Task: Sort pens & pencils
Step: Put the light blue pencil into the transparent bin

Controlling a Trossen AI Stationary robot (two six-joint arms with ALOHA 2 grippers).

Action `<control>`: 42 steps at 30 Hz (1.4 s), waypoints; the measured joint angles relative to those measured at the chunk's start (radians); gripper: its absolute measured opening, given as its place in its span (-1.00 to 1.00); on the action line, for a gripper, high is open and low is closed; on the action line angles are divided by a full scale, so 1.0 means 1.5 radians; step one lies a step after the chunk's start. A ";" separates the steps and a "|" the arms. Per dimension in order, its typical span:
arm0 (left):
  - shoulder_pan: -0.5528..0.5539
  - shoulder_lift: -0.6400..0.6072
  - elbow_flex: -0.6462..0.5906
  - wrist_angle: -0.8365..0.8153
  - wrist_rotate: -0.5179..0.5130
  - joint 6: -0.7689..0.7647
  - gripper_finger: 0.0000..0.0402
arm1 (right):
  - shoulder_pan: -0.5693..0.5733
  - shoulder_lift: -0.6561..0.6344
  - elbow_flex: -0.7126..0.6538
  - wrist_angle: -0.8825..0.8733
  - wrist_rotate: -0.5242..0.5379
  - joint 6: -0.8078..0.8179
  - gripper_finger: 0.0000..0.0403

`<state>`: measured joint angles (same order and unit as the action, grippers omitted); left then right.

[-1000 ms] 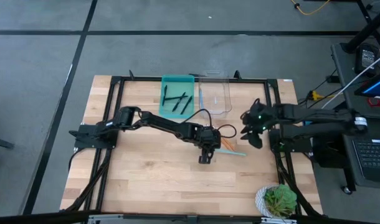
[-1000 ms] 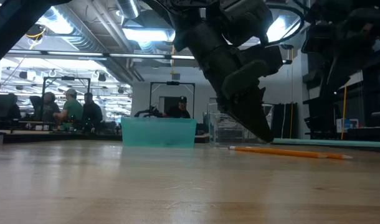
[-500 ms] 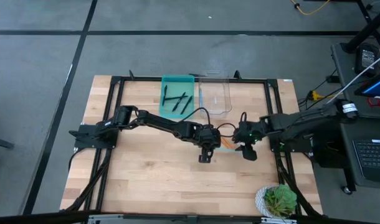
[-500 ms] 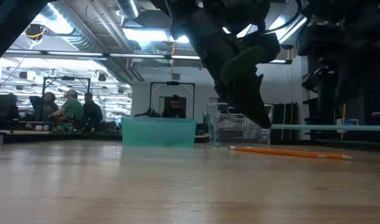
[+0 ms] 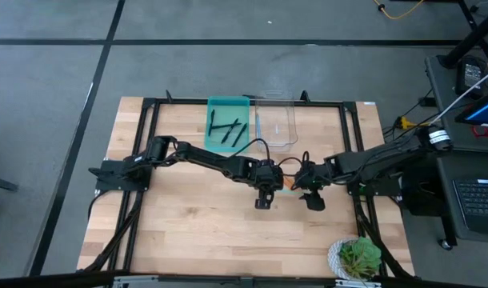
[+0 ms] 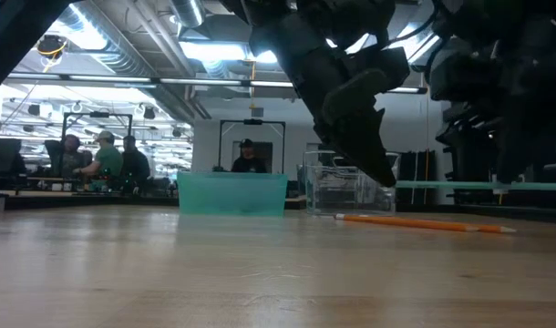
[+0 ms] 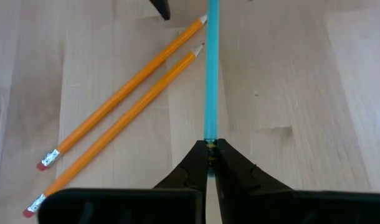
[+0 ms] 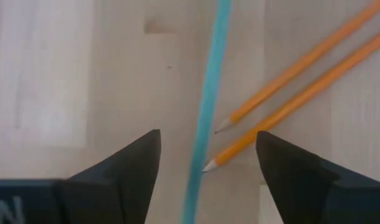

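Note:
My left gripper (image 5: pixel 264 196) (image 6: pixel 385 187) (image 7: pixel 210 149) is near the table's middle, shut on a light-blue pencil (image 7: pixel 211 74) (image 6: pixel 469 185). The pencil sticks out level toward the table's right. My right gripper (image 5: pixel 312 198) (image 8: pixel 209 162) is open just right of it, a finger on either side of that pencil (image 8: pixel 210 106), apart from it. Two orange pencils (image 7: pixel 124 112) (image 6: pixel 415 221) lie flat on the table beside it. Black pens (image 5: pixel 228 130) lie in a teal tray (image 5: pixel 214 108). Another light-blue pencil (image 5: pixel 258 124) lies in a clear bin (image 5: pixel 286 128). My left gripper pinches the light-blue pencil by its very end (image 7: pixel 210 138) between the two fingertips. The fingers slant down from above, and the pencil runs on past them in line. It is lifted clear of the table and held level.
The teal tray (image 6: pixel 232 193) and the clear bin (image 6: pixel 337 189) stand side by side at the table's far edge. A potted plant (image 5: pixel 358 258) sits at the near right corner. Bare wood lies to the near left. People sit in the room beyond the table.
My right arm has swung toward the table's left and come down beside my left gripper, its open fingers now on either side of the light-blue pencil. My left gripper has risen a little, and the pencil has been lifted clear of the table, staying level.

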<state>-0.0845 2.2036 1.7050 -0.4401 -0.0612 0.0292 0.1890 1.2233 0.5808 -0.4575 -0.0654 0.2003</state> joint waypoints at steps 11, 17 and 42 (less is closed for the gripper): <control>-0.001 0.000 0.059 -0.059 -0.011 0.020 -0.96 | 0.000 0.039 0.000 0.013 0.015 0.019 -0.07; -0.004 0.000 0.059 -0.082 -0.019 0.004 -0.96 | 0.000 0.038 0.004 0.009 0.013 0.022 -0.66; -0.006 -0.079 0.059 -0.224 -0.079 -0.067 -0.34 | 0.004 0.035 0.007 0.012 -0.012 0.074 -0.92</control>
<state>-0.0940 2.0854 1.7935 -0.7766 -0.1793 -0.0706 0.1944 1.2766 0.5912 -0.4392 -0.0841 0.3115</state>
